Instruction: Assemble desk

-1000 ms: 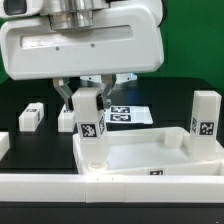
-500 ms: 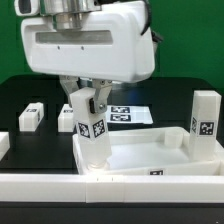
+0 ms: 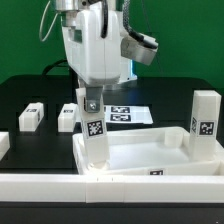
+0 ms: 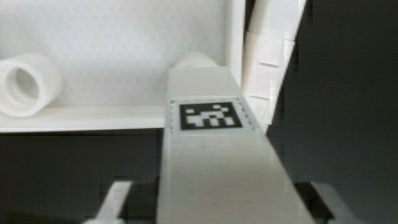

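I read claw pinching leg near top, keeping it upright at tabletop corner, probably to seat it there.

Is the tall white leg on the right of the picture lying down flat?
No, the leg at the exterior view's right stands upright on its end, not flat on its side.

The arm drops from the upper centre of the exterior frame, its white wrist vertical with its narrow side to the camera; the gripper points straight down just left of centre; its two fingers flank the upright leg near the top, jaws part-closed and clamped on opposite sides.
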### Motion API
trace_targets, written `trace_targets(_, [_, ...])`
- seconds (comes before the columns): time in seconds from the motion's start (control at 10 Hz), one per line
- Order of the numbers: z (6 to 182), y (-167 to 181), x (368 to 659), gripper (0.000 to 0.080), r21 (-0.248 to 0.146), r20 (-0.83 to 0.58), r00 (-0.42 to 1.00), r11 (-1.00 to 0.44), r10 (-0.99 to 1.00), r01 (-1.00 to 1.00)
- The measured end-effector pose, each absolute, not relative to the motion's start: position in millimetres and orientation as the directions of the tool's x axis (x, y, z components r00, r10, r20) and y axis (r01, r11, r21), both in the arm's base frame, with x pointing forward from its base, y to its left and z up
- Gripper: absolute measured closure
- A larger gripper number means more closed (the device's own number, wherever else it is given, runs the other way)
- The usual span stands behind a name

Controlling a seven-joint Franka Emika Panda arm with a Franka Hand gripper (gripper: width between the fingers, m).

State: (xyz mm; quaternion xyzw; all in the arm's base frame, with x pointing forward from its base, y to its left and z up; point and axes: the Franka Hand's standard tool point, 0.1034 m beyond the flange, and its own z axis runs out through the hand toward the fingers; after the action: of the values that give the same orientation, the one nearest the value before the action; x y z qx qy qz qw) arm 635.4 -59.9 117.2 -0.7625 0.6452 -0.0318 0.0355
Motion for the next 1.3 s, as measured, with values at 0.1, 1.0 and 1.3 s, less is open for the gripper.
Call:
trace_targets(0.1, [117.4, -58.7, 633.9, 0.0508, -0.098, 0.003, 0.076, -0.076, -0.997, -0.992])
trace_targets(1.0, [122.1, -55.9, 627.3, 0.0151, -0.054, 0.087, 0.755, -0.759, -0.650, -0.648])
trace_targets(1.3, [123.6, -62.2, 624.5, 0.0150, -0.050, 0.089, 0.893, -0.897, -0.441, -0.439])
